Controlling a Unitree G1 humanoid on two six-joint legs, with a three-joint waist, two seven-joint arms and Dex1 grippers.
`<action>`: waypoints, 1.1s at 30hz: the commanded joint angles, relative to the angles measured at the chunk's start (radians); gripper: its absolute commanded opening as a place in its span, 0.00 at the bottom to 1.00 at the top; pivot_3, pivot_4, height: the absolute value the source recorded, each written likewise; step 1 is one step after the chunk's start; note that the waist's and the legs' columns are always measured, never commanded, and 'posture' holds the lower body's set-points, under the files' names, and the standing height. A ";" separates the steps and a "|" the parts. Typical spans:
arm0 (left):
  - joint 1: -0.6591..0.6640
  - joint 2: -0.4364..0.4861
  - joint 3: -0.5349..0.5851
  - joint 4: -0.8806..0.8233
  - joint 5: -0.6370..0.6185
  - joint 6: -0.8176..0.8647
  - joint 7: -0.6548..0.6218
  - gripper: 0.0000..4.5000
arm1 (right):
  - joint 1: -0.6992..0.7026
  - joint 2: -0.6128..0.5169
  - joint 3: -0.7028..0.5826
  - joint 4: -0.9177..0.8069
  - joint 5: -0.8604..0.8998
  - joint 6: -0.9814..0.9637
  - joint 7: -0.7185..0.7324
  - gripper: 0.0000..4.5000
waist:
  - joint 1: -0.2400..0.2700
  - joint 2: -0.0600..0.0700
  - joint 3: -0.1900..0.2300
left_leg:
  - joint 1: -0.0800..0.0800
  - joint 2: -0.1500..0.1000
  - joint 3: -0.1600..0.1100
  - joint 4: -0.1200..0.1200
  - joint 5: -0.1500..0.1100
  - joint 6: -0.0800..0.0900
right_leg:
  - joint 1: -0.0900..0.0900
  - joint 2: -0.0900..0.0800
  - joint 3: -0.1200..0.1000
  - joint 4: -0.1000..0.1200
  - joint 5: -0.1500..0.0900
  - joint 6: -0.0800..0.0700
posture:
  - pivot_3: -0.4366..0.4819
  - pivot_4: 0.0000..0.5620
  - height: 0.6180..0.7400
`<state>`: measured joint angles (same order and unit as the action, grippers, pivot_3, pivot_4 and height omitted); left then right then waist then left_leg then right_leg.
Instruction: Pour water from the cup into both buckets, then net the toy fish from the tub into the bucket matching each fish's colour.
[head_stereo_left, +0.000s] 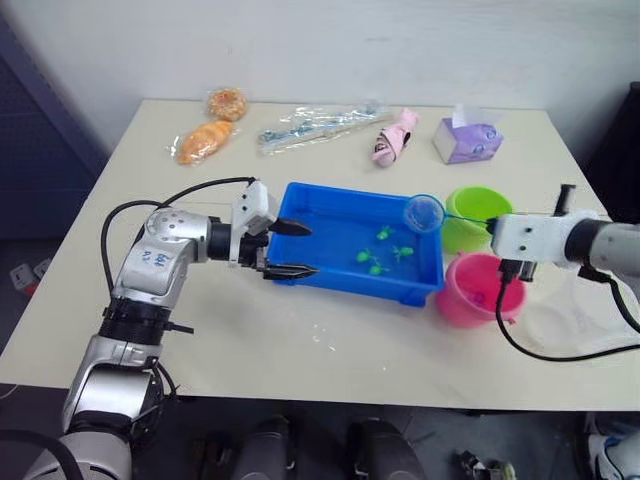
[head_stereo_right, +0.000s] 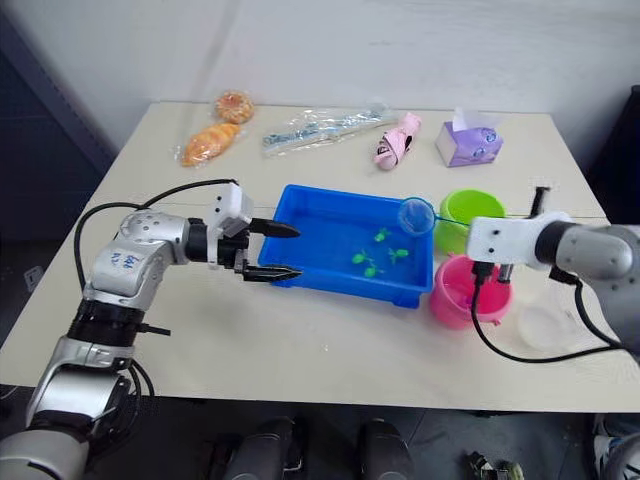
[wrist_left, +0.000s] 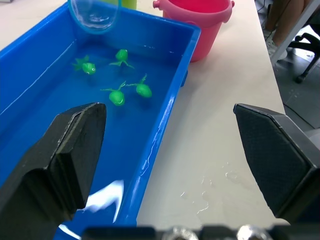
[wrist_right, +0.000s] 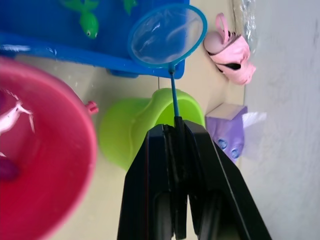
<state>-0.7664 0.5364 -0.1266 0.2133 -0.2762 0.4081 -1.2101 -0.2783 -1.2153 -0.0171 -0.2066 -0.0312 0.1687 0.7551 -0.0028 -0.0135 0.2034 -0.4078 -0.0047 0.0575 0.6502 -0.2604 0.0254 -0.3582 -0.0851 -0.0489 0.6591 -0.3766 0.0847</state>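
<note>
The blue tub (head_stereo_left: 340, 190) holds water and several green toy fish (wrist_left: 117, 96). My left gripper (head_stereo_left: 306, 250) is open, its two fingers straddling the tub's near rim. My right gripper (wrist_right: 176, 127) is shut on the thin handle of the net (head_stereo_left: 424, 212). The net's blue hoop hangs over the tub's far right corner, and its mesh looks empty. Right of the tub stand the lime green bucket (head_stereo_left: 478, 212) and, nearer me, the pink bucket (head_stereo_left: 472, 292). A pink fish (wrist_right: 15, 112) lies in the pink bucket. The clear cup (head_stereo_right: 548, 322) stands right of the pink bucket.
At the table's far side lie a pink plush toy (head_stereo_left: 395, 137), a purple tissue box (head_stereo_left: 467, 140), a clear plastic bag (head_stereo_left: 315, 125), a bread roll (head_stereo_left: 205, 142) and a doughnut (head_stereo_left: 226, 102). Water drops (wrist_left: 210, 190) lie on the table beside the tub.
</note>
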 joint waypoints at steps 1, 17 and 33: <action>0.067 0.053 0.071 -0.177 -0.048 0.084 0.058 0.97 | -0.277 0.024 0.200 0.243 -0.217 -0.329 0.097 0.00 | -0.003 0.000 0.000 | 0.000 0.000 0.000 0.000 0.000 0.000 | 0.000 0.000 0.000 0.000 0.000 0.000 | 0.48 0.27 0.99; 0.067 0.054 0.071 -0.212 -0.070 0.118 0.100 0.97 | -0.217 0.065 0.147 0.207 -0.097 -0.294 0.254 0.00 | 0.001 0.000 0.000 | 0.001 0.001 0.000 0.001 0.001 -0.001 | 0.001 0.000 -0.001 0.001 0.000 0.000 | 0.48 0.27 0.99; -0.011 0.014 0.029 -0.094 -0.054 0.042 0.068 0.97 | -0.125 0.298 -0.345 -0.054 0.616 1.149 0.208 0.00 | 0.002 0.000 0.000 | 0.001 0.001 -0.003 0.001 0.001 -0.001 | 0.003 0.000 -0.003 0.001 0.000 0.000 | 0.48 0.27 0.99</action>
<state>-0.7621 0.5517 -0.0992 0.1316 -0.3268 0.4675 -1.1345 -0.3798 -0.9210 -0.2714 -0.2336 0.5197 1.2164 0.9884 -0.0011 -0.0133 0.2035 -0.4069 -0.0036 0.0551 0.6514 -0.2600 0.0245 -0.3555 -0.0849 -0.0518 0.6604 -0.3766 0.0845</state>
